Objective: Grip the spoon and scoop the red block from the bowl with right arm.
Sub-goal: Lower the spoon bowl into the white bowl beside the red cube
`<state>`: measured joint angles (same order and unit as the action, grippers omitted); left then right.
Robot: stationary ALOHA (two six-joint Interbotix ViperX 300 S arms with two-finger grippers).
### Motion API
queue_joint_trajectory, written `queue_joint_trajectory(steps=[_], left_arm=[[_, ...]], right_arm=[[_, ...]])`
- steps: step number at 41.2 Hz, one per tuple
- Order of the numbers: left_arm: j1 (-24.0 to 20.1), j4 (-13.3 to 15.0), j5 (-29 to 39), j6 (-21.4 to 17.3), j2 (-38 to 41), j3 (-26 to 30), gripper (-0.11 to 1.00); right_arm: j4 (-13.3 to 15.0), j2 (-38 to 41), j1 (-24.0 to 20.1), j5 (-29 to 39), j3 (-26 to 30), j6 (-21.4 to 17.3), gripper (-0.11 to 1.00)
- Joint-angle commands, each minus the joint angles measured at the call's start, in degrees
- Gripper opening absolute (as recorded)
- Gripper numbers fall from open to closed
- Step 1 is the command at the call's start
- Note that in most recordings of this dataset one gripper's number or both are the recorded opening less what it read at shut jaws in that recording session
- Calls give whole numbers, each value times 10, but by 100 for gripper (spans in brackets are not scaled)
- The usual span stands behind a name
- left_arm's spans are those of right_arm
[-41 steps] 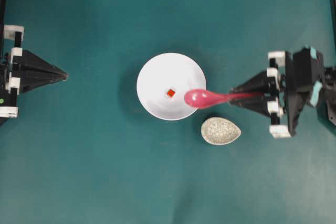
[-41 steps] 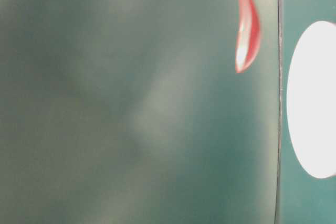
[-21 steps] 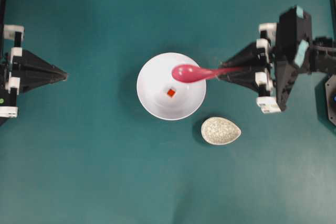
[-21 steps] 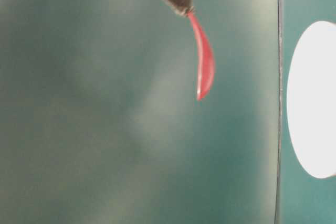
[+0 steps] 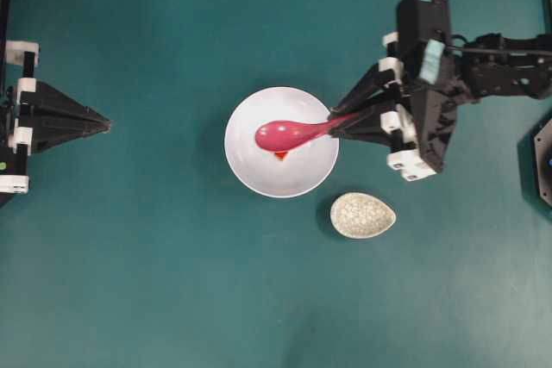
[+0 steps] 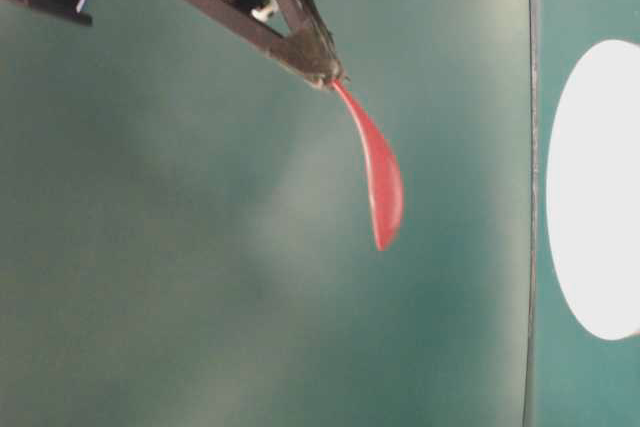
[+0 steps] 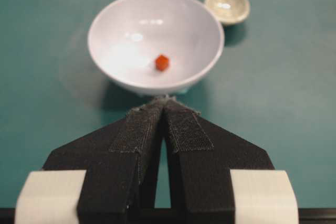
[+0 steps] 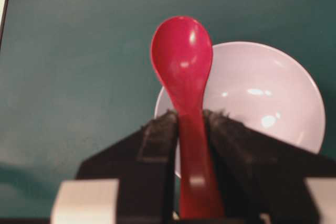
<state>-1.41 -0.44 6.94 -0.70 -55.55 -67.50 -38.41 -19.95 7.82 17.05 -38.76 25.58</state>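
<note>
Two grippers in our view | right gripper [image 5: 338, 124] pinches the spoon [image 5: 291, 134] by its handle, scoop above the bowl [image 5: 246, 161] | red block [image 7: 162, 62] lies inside the bowl | left gripper [image 5: 105, 122] pressed together, well apart from the bowl | speckled dish [image 5: 363, 215] beside the bowl | we can read no writing
</note>
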Motion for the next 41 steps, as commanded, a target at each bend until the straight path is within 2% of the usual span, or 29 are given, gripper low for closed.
queue_joint_trajectory(steps=[1,9,15,27,41], left_arm=[[-2,-2,-4,1,2,16,0],[-2,-2,-4,1,1,16,0],[-2,-2,-4,1,1,16,0],[-2,-2,-5,0,1,15,0],[-2,-2,-5,1,1,16,0]], right_arm=[[-1,9,8,6,29,-2,25],[-1,33,31,47,53,-41,25],[8,49,46,107,69,-77,25],[67,77,46,192,100,-127,25],[166,113,40,294,138,-173,25]])
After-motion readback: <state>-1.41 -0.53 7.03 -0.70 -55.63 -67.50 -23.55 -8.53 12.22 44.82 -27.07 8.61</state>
